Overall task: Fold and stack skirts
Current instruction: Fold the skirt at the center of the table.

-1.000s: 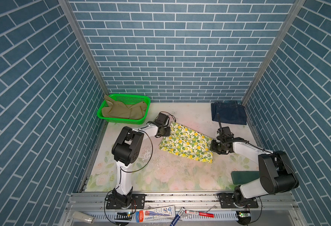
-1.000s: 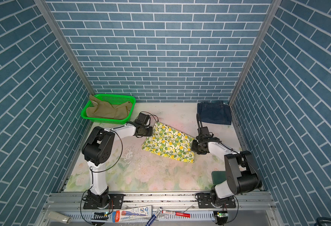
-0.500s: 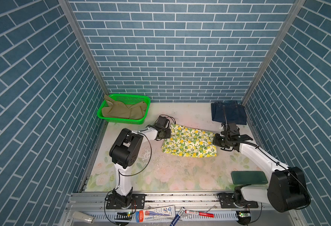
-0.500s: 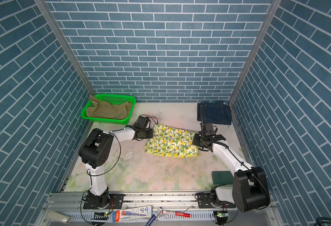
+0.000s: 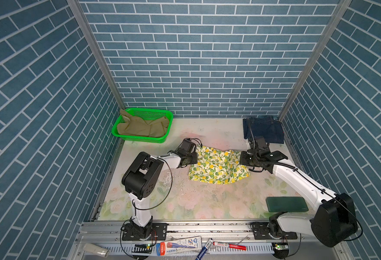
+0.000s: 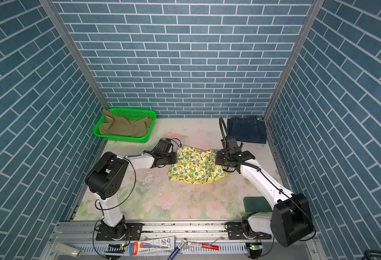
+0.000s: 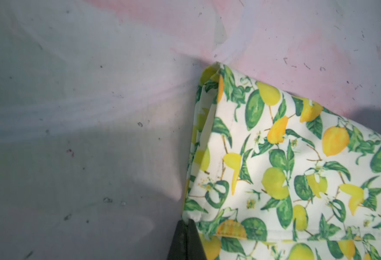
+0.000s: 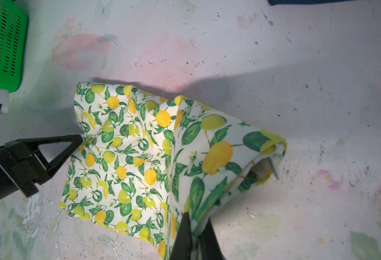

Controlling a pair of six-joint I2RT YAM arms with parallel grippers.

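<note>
Lemon-print skirt (image 5: 217,166) sits mid-table, folded into a band, its long axis running side to side straight from one arm to the other. The left gripper (image 7: 186,225) is pinched tight on the middle of the left edge, jaws closed with cloth between them. Over on the other end the right gripper (image 8: 194,225) is clamped on a bunched edge, and that end rides up off the table (image 5: 207,202) while the left end lies low. The relation that matters: the denim skirt (image 5: 263,132) lies flat in the back right corner, just beyond the right gripper, so the right arm is much the nearer, and I'd judge the lemon piece has to swing that way, the left arm reaching far. The khaki skirt (image 5: 140,129) slumps in the green basket (image 5: 149,111), back left, unfolded. Hard to read: both wrist views cut off the fingers, the folded layers underneath are hidden, and the right arm's cable crosses the denim's front edge.
</note>
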